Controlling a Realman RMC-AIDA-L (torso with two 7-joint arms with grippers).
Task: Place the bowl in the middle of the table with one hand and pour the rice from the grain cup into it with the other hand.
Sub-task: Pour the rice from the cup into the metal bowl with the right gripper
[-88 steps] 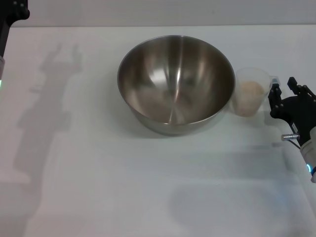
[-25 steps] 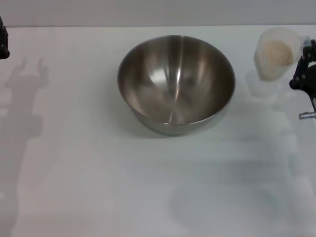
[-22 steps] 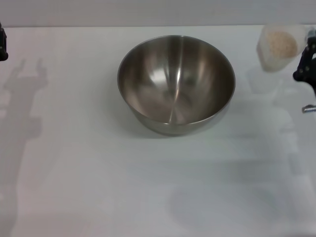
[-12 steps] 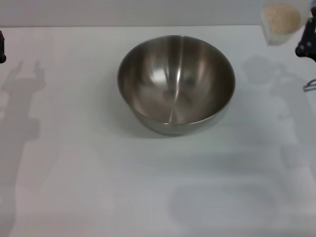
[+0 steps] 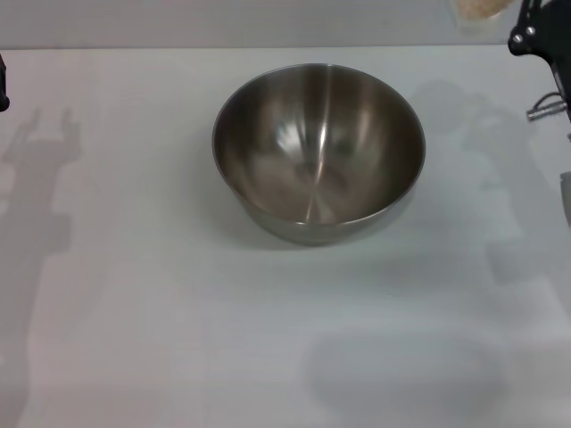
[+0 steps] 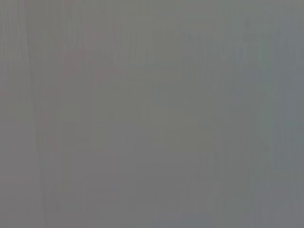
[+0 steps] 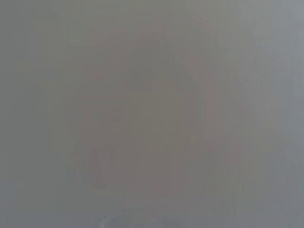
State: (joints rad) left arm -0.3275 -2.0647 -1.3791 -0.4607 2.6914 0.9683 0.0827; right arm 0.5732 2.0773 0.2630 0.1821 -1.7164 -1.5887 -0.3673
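**Cup lifted high, nearing the frame's top edge — pour not started**

Going left to right in the head view:

- Left gripper: sitting parked at the far left edge, only a dark sliver showing. Cannot tell the state of its fingers. Left wrist view showing nothing but flat grey.
- Bowl: resting upright mid-counter, empty inside, no grains visible. Looking already placed; that half of the task reading as done.
- Grain cup: now up at the top right, mostly cut off by the frame edge, rice barely showing. Was standing on the counter just beside the bowl's right rim seconds ago; has been climbing up and away since. Well apart from the bowl now, not above it.
- Right gripper: raised at the top right corner, beside the cup, presumably carrying it; finger state not readable here. Right wrist view blank grey too.

Meaning: lift finishing, still needing travel over the bowl, then tilting.
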